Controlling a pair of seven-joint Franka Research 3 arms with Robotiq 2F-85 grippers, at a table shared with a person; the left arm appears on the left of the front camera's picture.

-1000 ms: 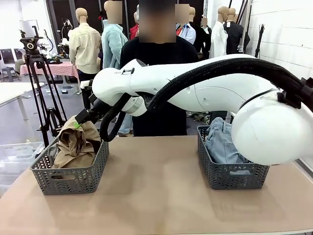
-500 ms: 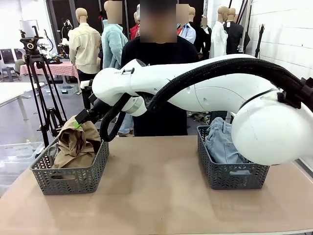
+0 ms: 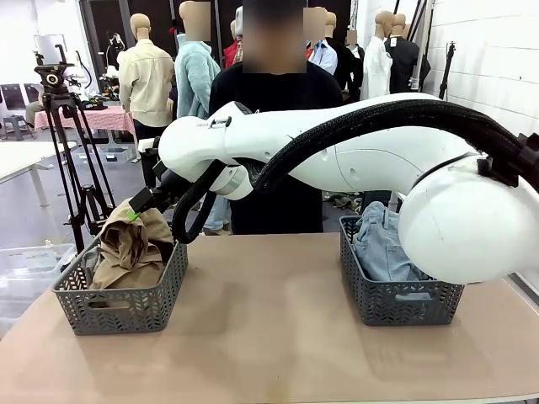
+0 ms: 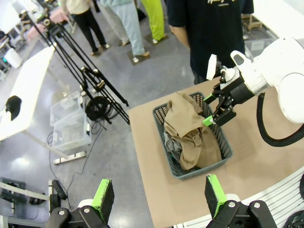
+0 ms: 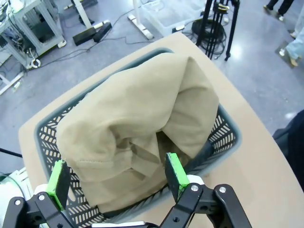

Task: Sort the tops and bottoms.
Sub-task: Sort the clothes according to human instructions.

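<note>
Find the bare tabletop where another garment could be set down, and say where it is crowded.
Free: the table between the left basket and right basket, and its near edge. Crowded: both baskets, heaped with the tan khaki garment and denim shorts.

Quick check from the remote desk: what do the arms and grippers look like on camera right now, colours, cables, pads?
The right arm is glossy white with rounded joints and a black braided cable sleeve along it. The right gripper is black with bright green pads, bolt heads at its knuckles. The left gripper matches: black linkage fingers, green pads.
</note>
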